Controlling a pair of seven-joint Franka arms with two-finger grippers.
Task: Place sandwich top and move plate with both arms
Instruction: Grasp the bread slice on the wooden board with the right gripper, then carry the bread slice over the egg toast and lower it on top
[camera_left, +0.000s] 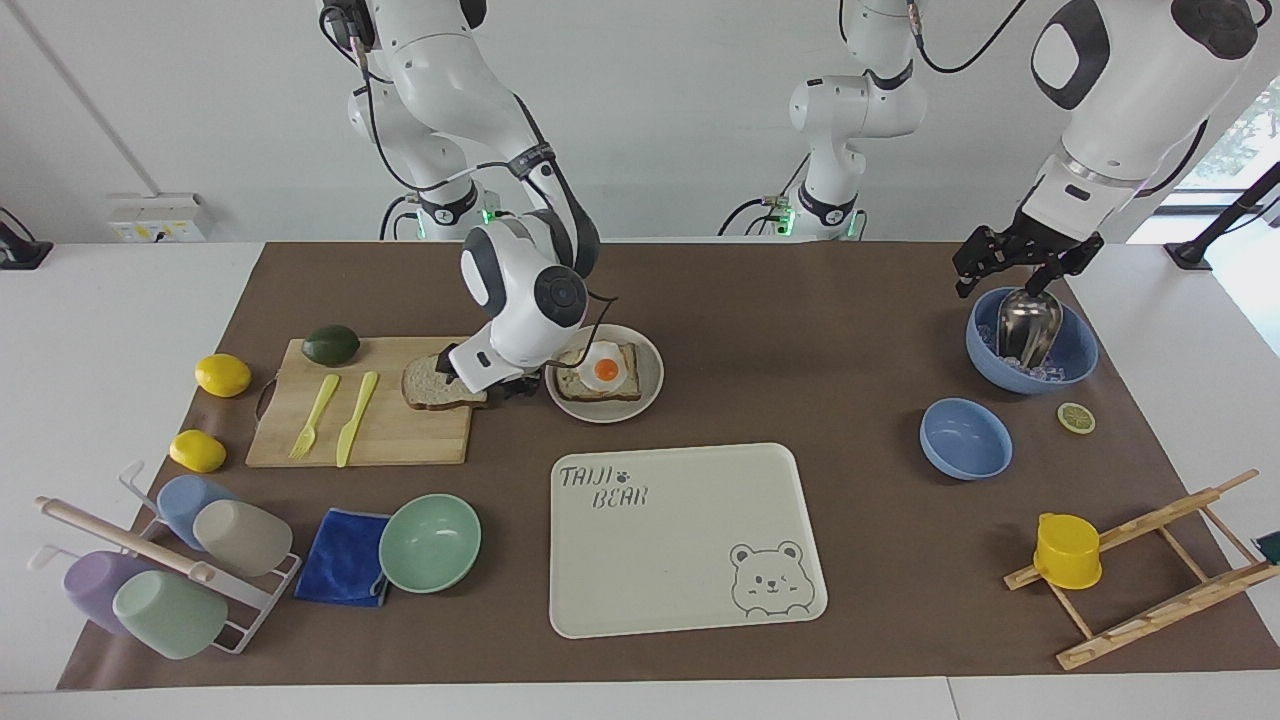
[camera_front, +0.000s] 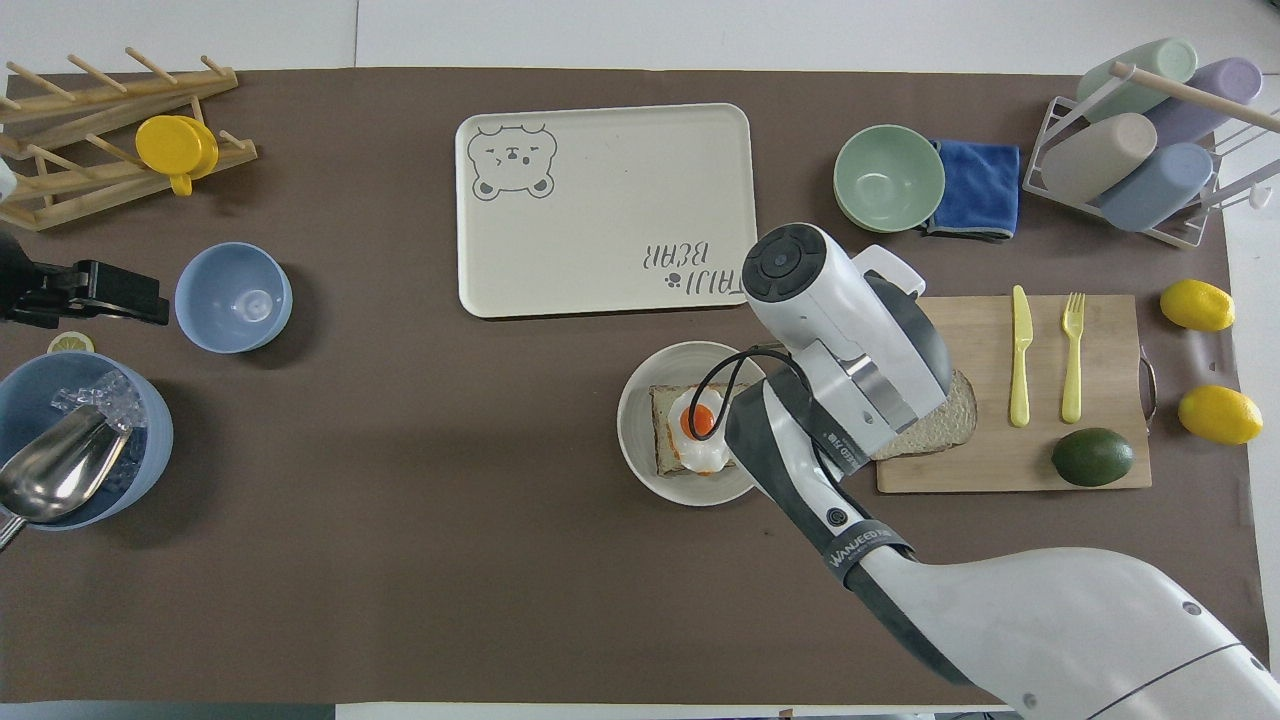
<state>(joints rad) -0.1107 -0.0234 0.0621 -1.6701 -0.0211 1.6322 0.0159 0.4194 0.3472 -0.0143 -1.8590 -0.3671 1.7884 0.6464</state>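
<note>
The right hand (camera_left: 478, 378) was low over the bread slice (camera_left: 428, 384), at the end of the slice that is nearest to the plate (camera_left: 650, 385). This hand was fully open and did not yet have hold of the bread. In the overhead view the right arm came from the bottom and hid most of the slice – only its crust end (camera_front: 955, 425) showed there.

The bread slice lay flat on the wooden cutting board (camera_left: 400, 440), on the corner of the board closest to the plate. On the same board lay a yellow-green fork (camera_left: 315, 415), a knife (camera_left: 356, 417) of the same colour and an avocado (camera_left: 331, 345).

The plate stood on the tabletop (camera_left: 760, 340) just beside the board, toward the left arm's end. It carried a second slice with a fried egg (camera_left: 604, 368) on top. The cream tray (camera_left: 690, 560) with the bear drawing lay farther from the robots than the plate, and the green bowl (camera_left: 430, 542) stood beside it, toward the right arm's end.

The left hand (camera_left: 1012, 268) waited at the left arm's end of the tabletop, high up beside the large blue bowl (camera_left: 1075, 355) – a metal scoop (camera_left: 1028, 325) stood in that bowl among ice. This hand's fingers stood fully open. A smaller blue bowl (camera_left: 965, 438) was near it, farther from the robots.
</note>
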